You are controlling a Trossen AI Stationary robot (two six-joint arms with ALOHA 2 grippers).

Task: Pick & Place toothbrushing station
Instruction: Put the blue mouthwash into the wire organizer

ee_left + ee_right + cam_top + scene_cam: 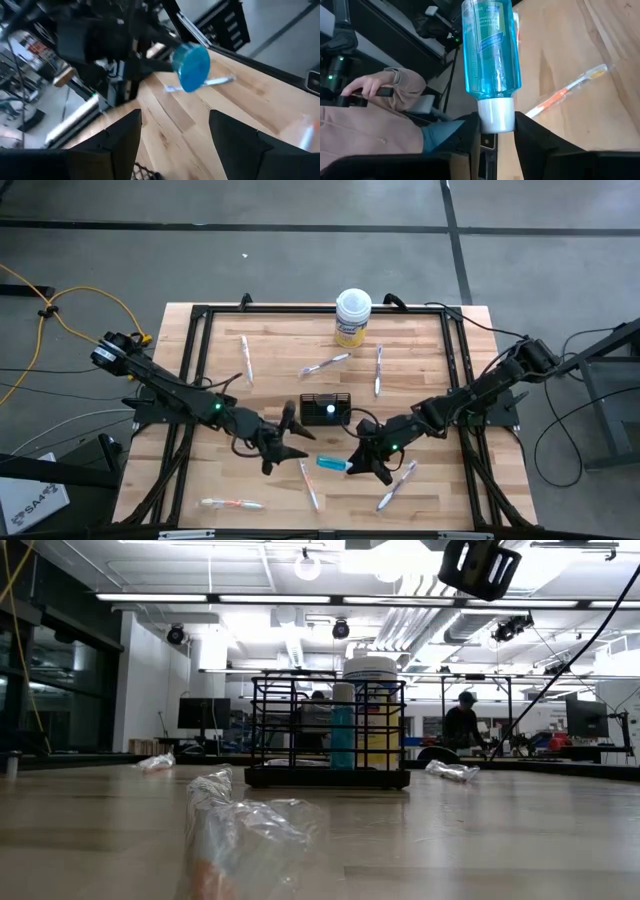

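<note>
The black wire-mesh holder [327, 408] stands on its base at the table's middle, with one teal white-capped tube [343, 735] upright inside it. My right gripper [362, 465] is just on the near side of the holder, shut on a second teal tube [331, 463]. My left gripper [290, 446] is open and empty, to the left of that tube and facing its bottom [191, 67]. Several wrapped pale toothbrushes lie flat on the table, such as one [327, 364] on the far side and one [310, 485] on the near side. My right gripper pinches the tube's white cap [496, 116] between its two fingers. The fingers come from the table's right, and the tube sticks out past them toward the left, in line with them. The tube [490, 47] is about level and lifted clear of the table.
A white-lidded yellow round tub [353, 317] stands at the far edge. A black frame [195, 360] runs around the tabletop. A wrapped toothbrush [240, 830] lies close to the low camera. A person's hand [375, 85] shows beyond the table.
</note>
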